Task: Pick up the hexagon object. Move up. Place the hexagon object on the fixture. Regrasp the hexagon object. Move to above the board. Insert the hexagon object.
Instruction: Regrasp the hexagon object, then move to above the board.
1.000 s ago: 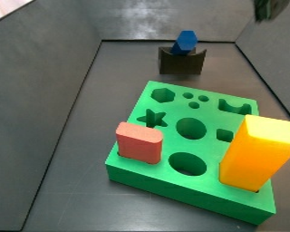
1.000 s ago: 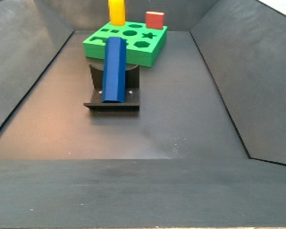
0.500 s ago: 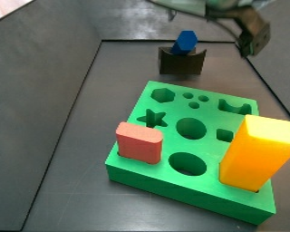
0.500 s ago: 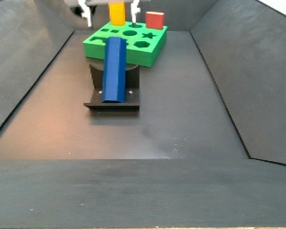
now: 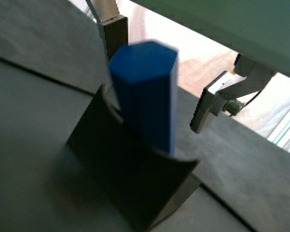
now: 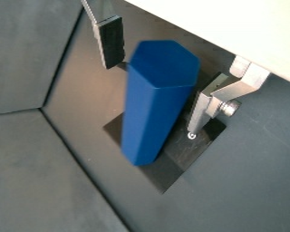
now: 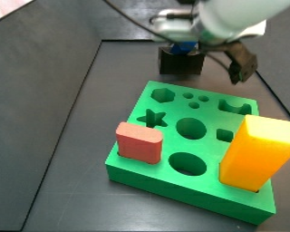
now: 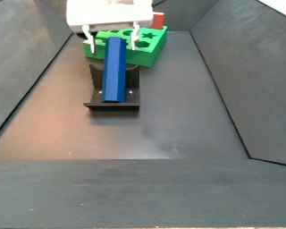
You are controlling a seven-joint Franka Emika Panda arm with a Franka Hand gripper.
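The matte blue hexagonal rod (image 8: 114,68) leans on the small dark notched fixture (image 8: 113,93), just in front of the bright green board (image 8: 149,49), with the claw (image 8: 110,37) wide open astride its upper end, fingers (image 6: 111,40) clear, gripping nothing.

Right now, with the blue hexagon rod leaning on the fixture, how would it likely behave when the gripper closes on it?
The hexagon object looks rigid, so it should not bend. Its flat faces probably suit the flat pads and resist rolling. The gripper is open around its upper end; since the rod only leans on the fixture, an off-centre squeeze might tip or slide it.
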